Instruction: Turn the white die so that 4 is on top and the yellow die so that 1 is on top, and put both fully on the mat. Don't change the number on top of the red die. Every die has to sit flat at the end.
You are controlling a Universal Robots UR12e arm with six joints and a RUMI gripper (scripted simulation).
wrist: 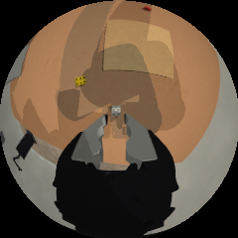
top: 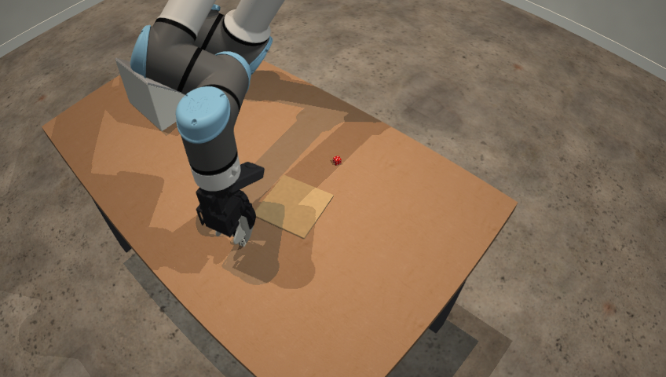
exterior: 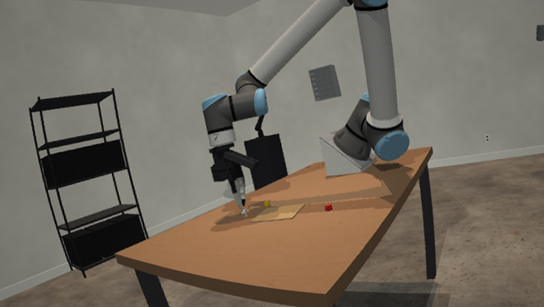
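Note:
The white die point(top: 241, 242) point(exterior: 243, 212) point(wrist: 116, 110) is off the mat, close at my fingertips; it looks tilted, and its top number is too small to read. My gripper point(exterior: 242, 205) point(wrist: 116, 115) points down with its fingers a little apart; in the wrist view a gap shows on each side of the die. The yellow die point(exterior: 266, 203) point(wrist: 80, 80) is on the table beside the mat point(top: 289, 191) point(exterior: 276, 216) point(wrist: 119, 32), and the arm hides it in the top view. The red die point(top: 337, 160) point(exterior: 328, 207) point(wrist: 147, 8) is on the table beyond the mat.
The brown table point(top: 397, 224) point(exterior: 258, 254) carries everything. The arm's grey angled base mount point(top: 163, 107) point(exterior: 336, 160) stands at its far end. A black shelf rack point(exterior: 79, 138) stands by the wall, away from the table.

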